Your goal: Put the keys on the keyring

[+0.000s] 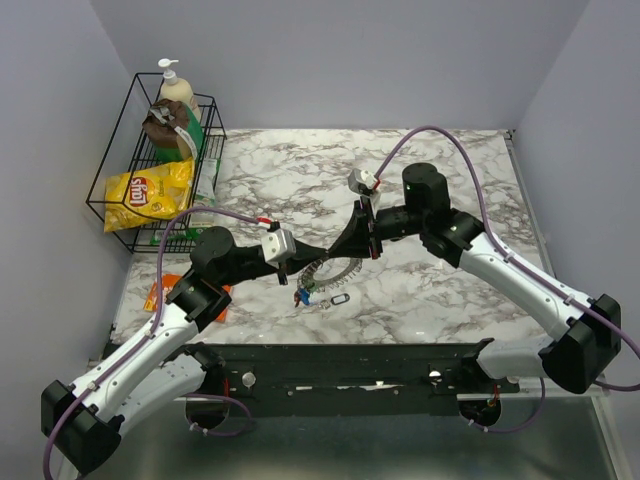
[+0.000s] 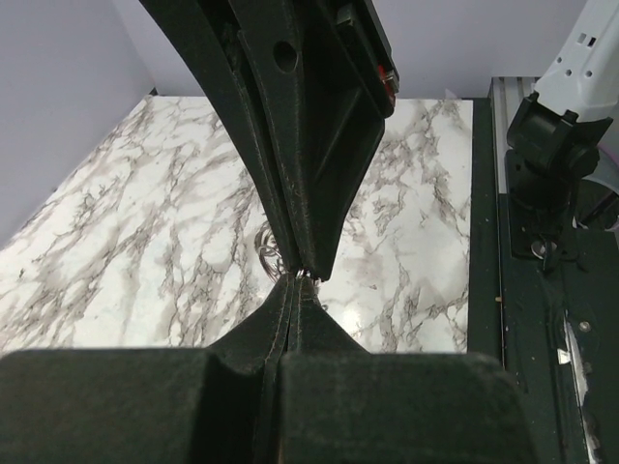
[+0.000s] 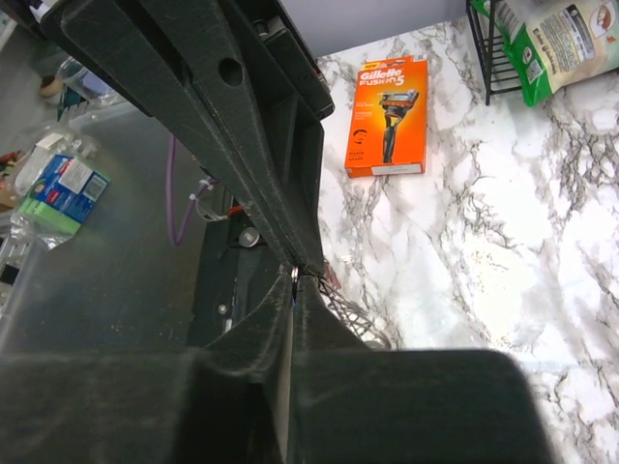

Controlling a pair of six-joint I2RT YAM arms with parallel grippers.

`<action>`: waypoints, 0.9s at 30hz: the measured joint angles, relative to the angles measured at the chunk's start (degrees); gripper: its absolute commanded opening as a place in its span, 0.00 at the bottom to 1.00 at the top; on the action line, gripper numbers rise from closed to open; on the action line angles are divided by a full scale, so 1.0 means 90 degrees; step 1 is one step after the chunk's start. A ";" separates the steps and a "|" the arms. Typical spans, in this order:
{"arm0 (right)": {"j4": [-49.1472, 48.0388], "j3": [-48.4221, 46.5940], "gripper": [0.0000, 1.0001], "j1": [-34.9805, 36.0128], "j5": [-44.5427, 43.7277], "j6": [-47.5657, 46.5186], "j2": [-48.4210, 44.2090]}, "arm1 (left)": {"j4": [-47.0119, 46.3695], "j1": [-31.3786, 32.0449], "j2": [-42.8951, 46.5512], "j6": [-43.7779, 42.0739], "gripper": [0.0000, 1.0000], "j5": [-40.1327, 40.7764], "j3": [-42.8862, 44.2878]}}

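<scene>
The keyring [image 1: 335,272], a coiled wire ring, hangs in an arc just below the two gripper tips; it also shows in the right wrist view [image 3: 350,311]. My left gripper [image 1: 318,254] and right gripper [image 1: 334,250] meet tip to tip above it. In the left wrist view my left gripper [image 2: 296,281] is shut, with a bit of the ring's wire [image 2: 265,247] at its tip. My right gripper [image 3: 295,280] is shut on a thin metal key with a trace of blue. Keys with green and blue heads [image 1: 304,294] hang from the ring.
A small oval ring [image 1: 340,298] hangs with the keys above the marble table [image 1: 440,160]. An orange Gillette razor box [image 3: 387,116] lies at the table's left edge [image 1: 160,293]. A black wire basket [image 1: 160,170] with a chips bag and bottles stands at the back left.
</scene>
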State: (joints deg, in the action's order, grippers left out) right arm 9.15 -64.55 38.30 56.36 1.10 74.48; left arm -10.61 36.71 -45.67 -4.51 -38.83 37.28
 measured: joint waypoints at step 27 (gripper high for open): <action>0.0041 0.0063 0.01 0.0036 -0.0452 0.0102 0.0032 | -0.0306 -0.0848 0.0573 0.0954 0.58 0.0311 0.0000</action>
State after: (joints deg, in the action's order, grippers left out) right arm 9.52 -63.99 38.63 52.29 2.02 74.76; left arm -13.37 29.08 -40.51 4.08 -36.03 37.28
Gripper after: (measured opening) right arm 0.013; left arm 0.599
